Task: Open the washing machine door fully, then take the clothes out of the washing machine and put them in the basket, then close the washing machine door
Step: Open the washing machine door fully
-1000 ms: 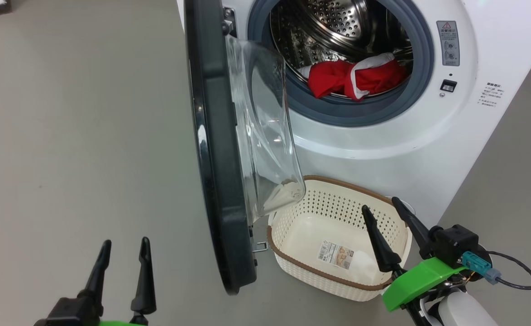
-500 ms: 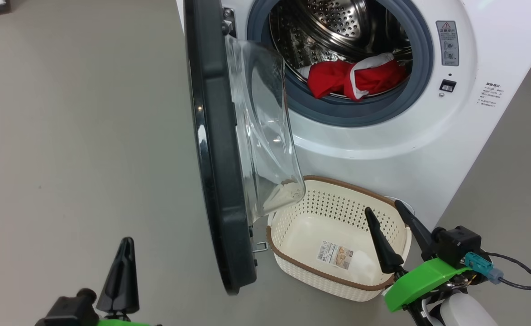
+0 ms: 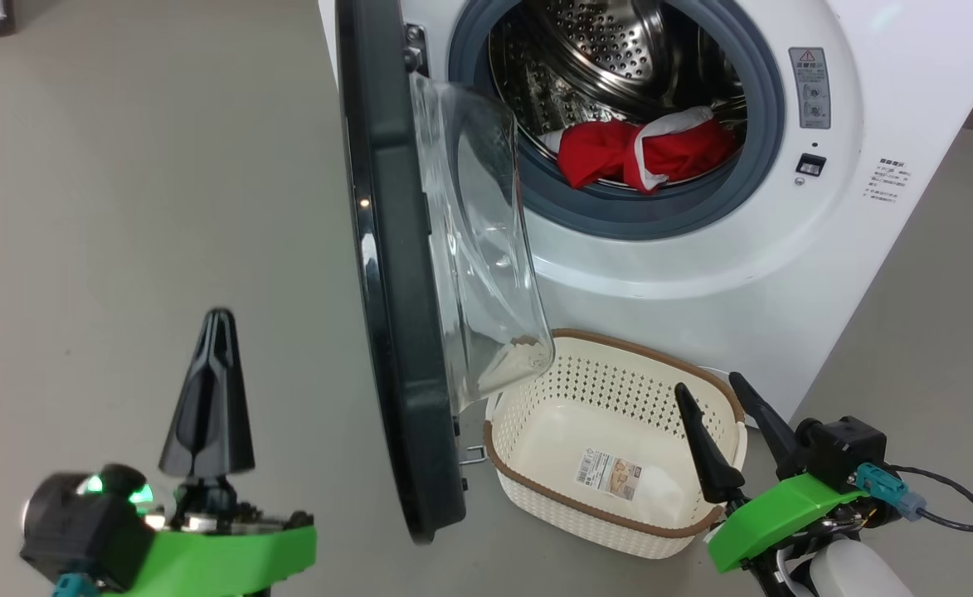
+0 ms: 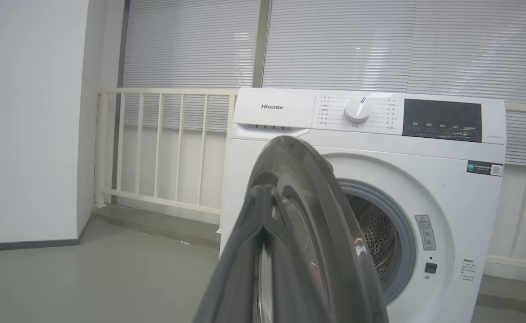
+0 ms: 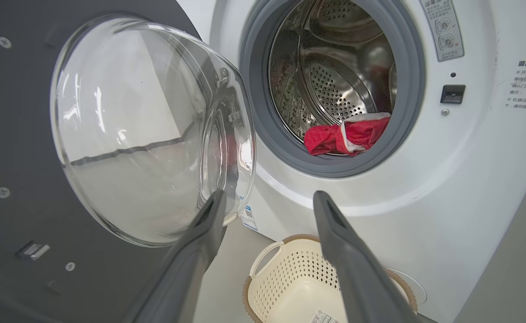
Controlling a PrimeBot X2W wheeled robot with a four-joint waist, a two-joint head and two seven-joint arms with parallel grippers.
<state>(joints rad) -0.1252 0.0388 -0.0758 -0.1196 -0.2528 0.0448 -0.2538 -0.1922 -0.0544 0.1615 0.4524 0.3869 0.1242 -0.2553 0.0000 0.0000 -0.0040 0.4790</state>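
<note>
White across its front, the washing machine (image 3: 702,274) has a control dial (image 4: 357,110) that the left wrist view adds. The right wrist view faces the washing machine door (image 3: 386,290), which stands out from the machine's left side, and its glass bowl (image 5: 146,130). The basket (image 3: 569,506) sits on the floor against the machine's front, and the clothes (image 3: 610,153) lie in its drum. The left claw (image 3: 219,319), spread a second ago, is now pinched together on nothing. The right claw (image 3: 708,383) gapes wide.
</note>
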